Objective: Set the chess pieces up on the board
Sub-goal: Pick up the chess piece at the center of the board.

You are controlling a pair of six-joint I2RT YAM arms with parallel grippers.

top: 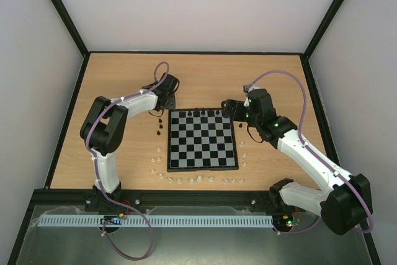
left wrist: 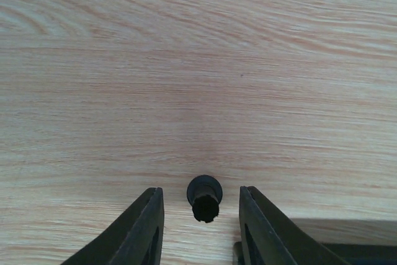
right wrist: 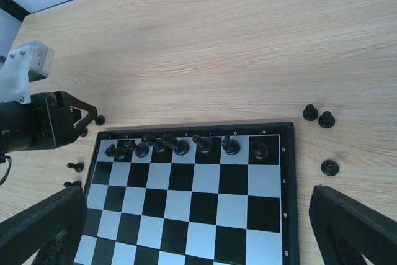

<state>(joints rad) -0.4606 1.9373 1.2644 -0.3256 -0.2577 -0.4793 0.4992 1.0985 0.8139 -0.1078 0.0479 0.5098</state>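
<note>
The board [top: 235, 153] lies in the middle of the table, with several black chess pieces [top: 200, 113] standing along its far row. My left gripper [top: 160, 107] is open by the board's far left corner. In the left wrist view one black piece [left wrist: 205, 198] stands on the wood between its fingers [left wrist: 146, 221], touching neither. My right gripper [top: 232, 110] is open and empty above the board's far right corner. Its view shows the board [right wrist: 198, 130], the filled row [right wrist: 180, 147] and three loose black pieces [right wrist: 326, 119] on the wood to the right.
Three more black pieces [top: 159, 127] stand left of the board. Tiny white pieces [top: 192, 180] lie along its near and left sides. Black frame rails and grey walls bound the table [top: 124, 79]. The left gripper also shows in the right wrist view [right wrist: 80, 119].
</note>
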